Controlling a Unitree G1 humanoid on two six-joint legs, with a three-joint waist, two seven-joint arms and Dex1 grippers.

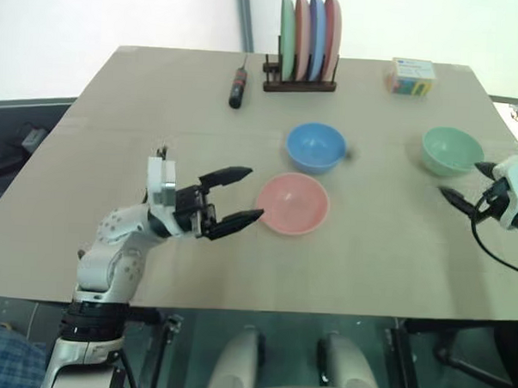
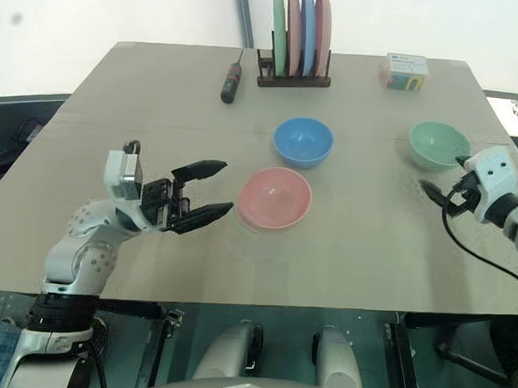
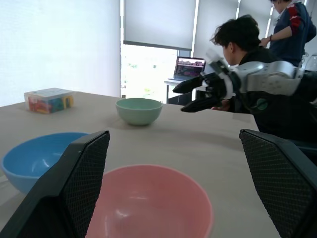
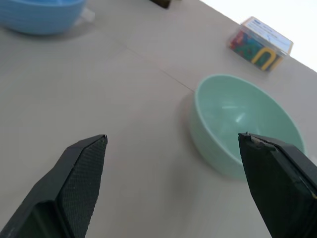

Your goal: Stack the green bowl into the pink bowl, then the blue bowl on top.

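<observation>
Left gripper (image 1: 240,194) sits level just left of the pink bowl (image 1: 292,203), black fingers spread wide toward its rim, nothing between them, a small gap to the bowl. White forearm bends back toward the near table edge.

Pink bowl: smooth salmon plastic, round, upright, empty. It serves as the landmark, near the middle of the tan table (image 1: 115,145) (matte, faint seams across the top).

Right gripper (image 1: 467,186) is well to the right of the pink bowl, close to the table's right edge, jaws gaping and empty. Its tips straddle the near side of the green bowl (image 1: 451,150) without touching, as far as the right wrist view shows.

Blue bowl (image 1: 316,147) stands just beyond the pink one, slightly right, not touching. Green bowl is far right and a little beyond. Bare tabletop lies between pink and green bowls.

Farther back: screwdriver (image 1: 238,88), upright plates in a dark rack (image 1: 299,83), a clear box (image 1: 409,78) of coloured bits.
</observation>
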